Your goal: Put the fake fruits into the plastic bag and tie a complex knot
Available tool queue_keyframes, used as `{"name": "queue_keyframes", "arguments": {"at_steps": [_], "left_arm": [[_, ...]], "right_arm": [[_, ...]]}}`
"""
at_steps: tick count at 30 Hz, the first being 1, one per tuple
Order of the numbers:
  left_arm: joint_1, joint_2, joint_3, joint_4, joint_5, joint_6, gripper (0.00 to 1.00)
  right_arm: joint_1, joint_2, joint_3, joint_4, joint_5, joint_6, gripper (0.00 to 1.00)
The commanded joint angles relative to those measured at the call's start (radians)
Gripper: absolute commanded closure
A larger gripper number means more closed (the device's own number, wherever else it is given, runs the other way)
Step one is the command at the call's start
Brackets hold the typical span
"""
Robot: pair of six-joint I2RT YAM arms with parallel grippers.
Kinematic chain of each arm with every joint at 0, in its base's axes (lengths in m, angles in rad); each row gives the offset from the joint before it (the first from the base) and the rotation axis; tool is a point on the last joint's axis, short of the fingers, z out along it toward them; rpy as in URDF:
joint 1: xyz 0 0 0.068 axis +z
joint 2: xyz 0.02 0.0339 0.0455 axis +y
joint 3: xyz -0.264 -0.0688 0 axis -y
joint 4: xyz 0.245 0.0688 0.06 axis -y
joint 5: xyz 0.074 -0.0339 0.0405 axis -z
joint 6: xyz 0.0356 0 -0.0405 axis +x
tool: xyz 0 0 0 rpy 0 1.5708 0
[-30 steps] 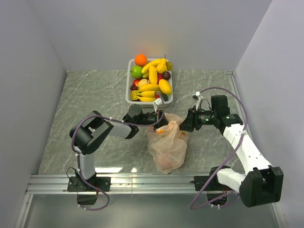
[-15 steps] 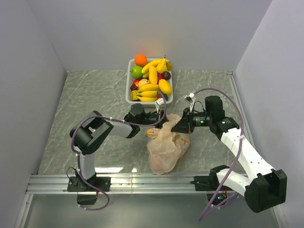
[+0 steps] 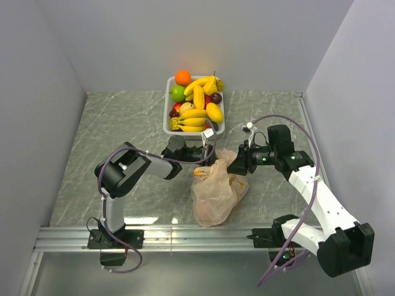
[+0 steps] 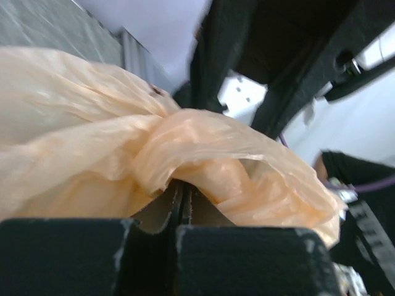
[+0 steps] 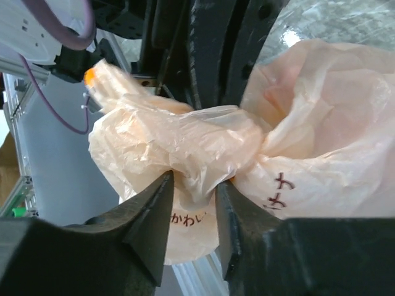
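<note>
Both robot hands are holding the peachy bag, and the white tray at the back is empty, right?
Not quite. The white tray isn't empty: the top view shows it piled with fake fruits. The rest is only partly right: the left gripper pinches the plastic bag, but the right gripper's fingers stand partly open around a fold of it.

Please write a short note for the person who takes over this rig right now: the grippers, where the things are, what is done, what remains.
Left gripper: shut, pinching the plastic bag near its top.
Right gripper: fingers on either side of a bunched fold of the bag; whether it grips firmly is not clear.
Bag: lies bulging between the two grippers; its contents are hard to make out.
Fake fruits: many lie heaped in the white tray behind the bag.
Done: bag top gathered.
Left: no finished knot shows; tie it.
</note>
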Motion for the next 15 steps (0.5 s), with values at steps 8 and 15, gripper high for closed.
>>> {"name": "queue_keyframes", "arguments": {"at_steps": [8,15], "left_arm": [[-0.030,0.122,0.098,0.608,0.232,-0.441,1.00],[-0.029,0.137,0.121,0.604,0.028,-0.415,1.00]], "right_arm": [[0.001,0.020,0.027,0.094,0.023,0.031,0.44],[0.038,-0.003,-0.012,0.183,0.060,0.113,0.35]]}}
